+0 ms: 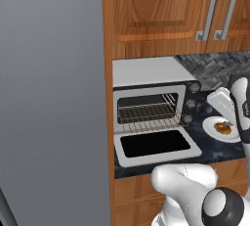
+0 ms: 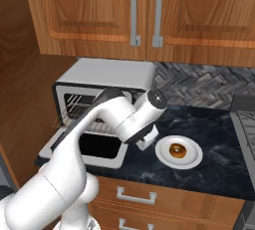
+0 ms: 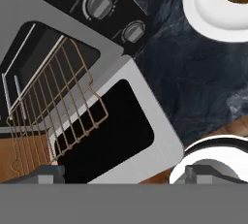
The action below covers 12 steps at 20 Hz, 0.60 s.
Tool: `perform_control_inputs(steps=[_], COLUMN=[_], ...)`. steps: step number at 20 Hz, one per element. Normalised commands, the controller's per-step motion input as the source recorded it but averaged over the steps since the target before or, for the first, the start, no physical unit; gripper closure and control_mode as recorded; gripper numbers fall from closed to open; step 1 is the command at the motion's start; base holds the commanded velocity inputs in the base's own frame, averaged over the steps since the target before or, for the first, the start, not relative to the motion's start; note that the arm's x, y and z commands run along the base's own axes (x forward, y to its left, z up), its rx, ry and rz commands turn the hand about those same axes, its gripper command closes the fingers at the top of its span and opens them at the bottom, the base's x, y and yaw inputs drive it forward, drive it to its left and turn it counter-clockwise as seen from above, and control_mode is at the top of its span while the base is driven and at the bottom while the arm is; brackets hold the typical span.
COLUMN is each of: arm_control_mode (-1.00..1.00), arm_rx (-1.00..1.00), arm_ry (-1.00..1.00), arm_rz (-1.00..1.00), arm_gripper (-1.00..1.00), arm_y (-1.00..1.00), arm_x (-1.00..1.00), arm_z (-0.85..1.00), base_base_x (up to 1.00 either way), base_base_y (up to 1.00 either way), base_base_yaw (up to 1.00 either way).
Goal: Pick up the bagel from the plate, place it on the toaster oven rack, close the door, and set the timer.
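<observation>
One bagel (image 2: 177, 150) lying on the white plate (image 2: 191, 160), at about 3 o'clock from the toaster oven (image 2: 114, 77) on the dark counter (image 2: 219, 139). Door (image 1: 158, 145) dropped flat and open, rack (image 1: 146, 115) pulled partly out over it. Gripper (image 3: 121, 172) hanging above the counter between door and plate, at about 9 o'clock from the plate; fingers (image 3: 48, 172) spread wide, nothing between them. Two knobs (image 3: 99, 5) seen near the plate in the hand view.

Upper cabinets (image 2: 144, 10): brown wood, two vertical grey bar handles at the middle.
Counter (image 2: 214, 139): dark marbled stone.
Backsplash (image 2: 199, 87): grey herringbone tile.
Drawers (image 2: 164, 199): wood, grey handles.
</observation>
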Motion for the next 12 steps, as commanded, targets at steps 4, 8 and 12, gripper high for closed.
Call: perform_control_inputs(steps=[4,8,12], arm_control_mode=[-1.00,-1.00,-1.00], arm_rx=[-0.02,0.02,0.01], arm_ry=[0.05,0.00,0.00], arm_rz=[0.00,0.00,0.00], arm_gripper=[-1.00,-1.00,-1.00], arm_y=[-0.54,-0.48,-0.53], arm_x=[0.00,0.00,0.00], arm_z=[-0.06,-0.17,-0.29], base_base_x=[0.00,0.00,0.00], base_base_y=[0.00,0.00,0.00], base_base_yaw=[0.00,0.00,0.00])
